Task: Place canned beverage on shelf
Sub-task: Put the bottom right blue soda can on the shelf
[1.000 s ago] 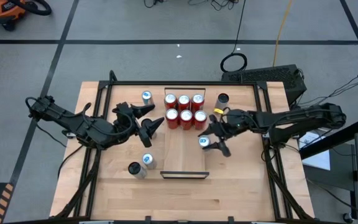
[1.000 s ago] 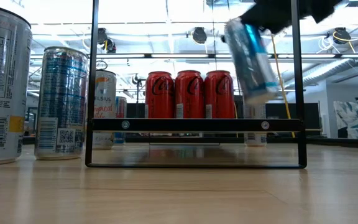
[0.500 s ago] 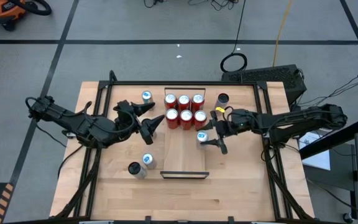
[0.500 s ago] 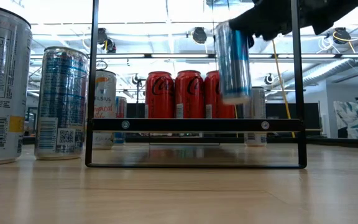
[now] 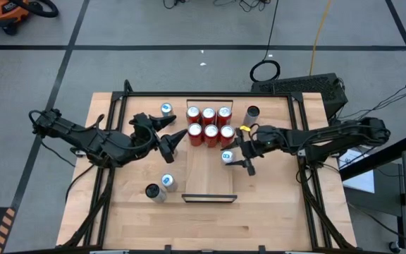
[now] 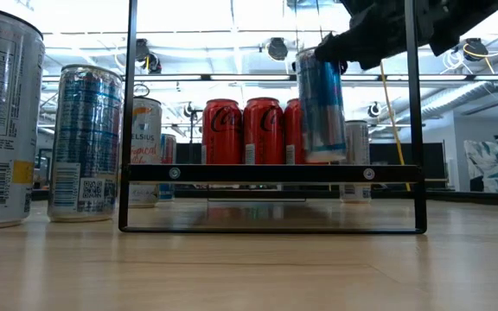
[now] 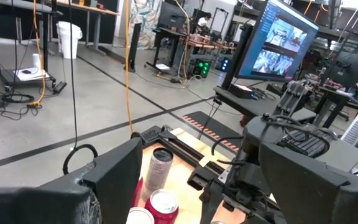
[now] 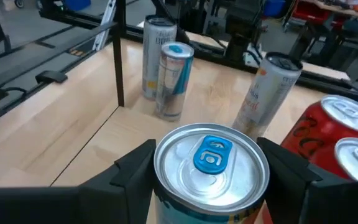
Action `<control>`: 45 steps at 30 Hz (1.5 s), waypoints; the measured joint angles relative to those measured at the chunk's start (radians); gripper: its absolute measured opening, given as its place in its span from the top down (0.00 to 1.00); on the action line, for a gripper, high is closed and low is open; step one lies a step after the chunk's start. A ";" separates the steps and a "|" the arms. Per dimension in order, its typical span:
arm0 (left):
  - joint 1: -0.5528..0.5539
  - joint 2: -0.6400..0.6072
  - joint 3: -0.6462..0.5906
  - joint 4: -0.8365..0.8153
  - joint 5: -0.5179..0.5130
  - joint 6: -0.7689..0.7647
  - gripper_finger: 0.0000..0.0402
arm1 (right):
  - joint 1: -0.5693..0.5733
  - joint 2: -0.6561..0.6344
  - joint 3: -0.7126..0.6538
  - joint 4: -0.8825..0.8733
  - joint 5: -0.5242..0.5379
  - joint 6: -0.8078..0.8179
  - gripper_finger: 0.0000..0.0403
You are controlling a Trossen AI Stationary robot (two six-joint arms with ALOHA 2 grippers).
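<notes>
The blue-and-silver can [image 5: 227,156] is hanging upright in the right gripper [image 5: 235,156], clamped between the two fingers near its top, with its blue-tabbed lid showing between them in the right wrist view [image 8: 211,163]. It is sitting over the right side of the shelf [image 5: 206,175], just in front of the six red cans [image 5: 208,125] that are filling the back of the board in two rows of three. From table height the can's base [image 6: 322,105] appears to be floating above the shelf surface, near the level of the front rail, so I judge the step in hand to be the lowering onto the shelf, not yet the release. The next move is calling for a straight descent until the base is resting flat on the board, keeping clear of the nearest red can, and only then an opening of the fingers and a lift away without tipping the can. The left gripper [image 5: 171,146] is waiting over the table just left of the shelf with its jaws spread wide and holding nothing. Four more cans [image 5: 161,186] are standing on the tabletop [image 5: 273,212] to the left, and a dark-topped one [image 5: 252,113] is standing behind the right arm.
</notes>
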 joint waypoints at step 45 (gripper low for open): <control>0.000 0.000 0.000 -0.021 0.000 -0.009 0.19 | -0.027 0.069 0.001 0.042 0.029 0.002 0.34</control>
